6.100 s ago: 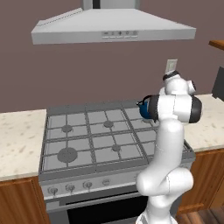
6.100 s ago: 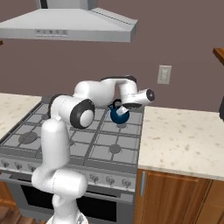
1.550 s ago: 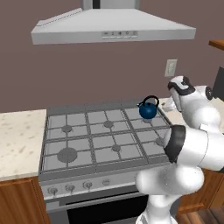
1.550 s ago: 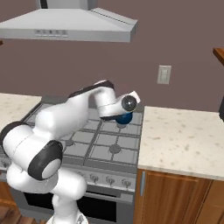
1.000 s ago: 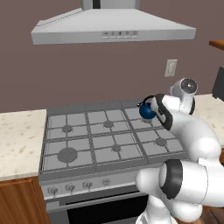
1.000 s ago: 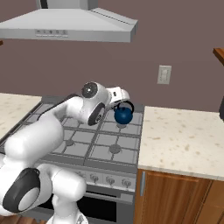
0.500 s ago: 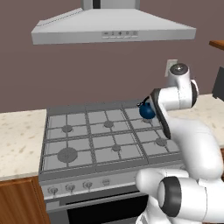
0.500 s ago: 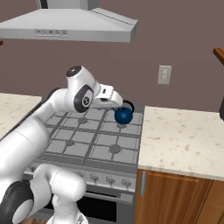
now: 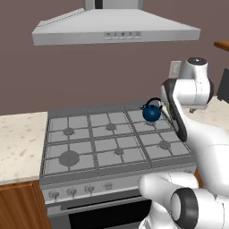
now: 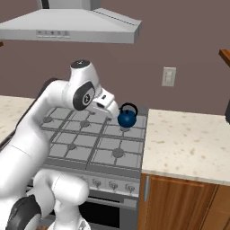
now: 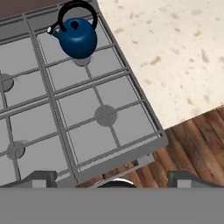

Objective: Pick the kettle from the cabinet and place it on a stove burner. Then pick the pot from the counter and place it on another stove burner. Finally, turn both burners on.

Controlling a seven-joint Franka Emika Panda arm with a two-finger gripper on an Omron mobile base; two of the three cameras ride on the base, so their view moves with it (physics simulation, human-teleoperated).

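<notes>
Dark-blue and glossy, the kettle [image 9: 152,112] sits upright on the back right burner of the stove [image 9: 112,143], its black arched handle standing free above it; the right base view shows it [image 10: 127,117] at the same corner of the grates, close to the counter [image 10: 188,139]. Nothing grips it, so the first placement looks done, and the spot makes sense: a rear corner burner leaves the front ones and the middle row bare for a second vessel.

Seen from the camera on the hand, the gripper [image 11: 112,178] has its two dark tips spread wide with nothing between them, and it looks down from well above the front edge of the stove, with the kettle [image 11: 78,37] far off near the top of that picture. Judging by this, the arm is clear of the kettle and free to go for the pot, which is the step in hand. The control knobs [image 9: 71,192] line the front panel below the grates, untouched as far as can be told; turning two of them comes last.
</notes>
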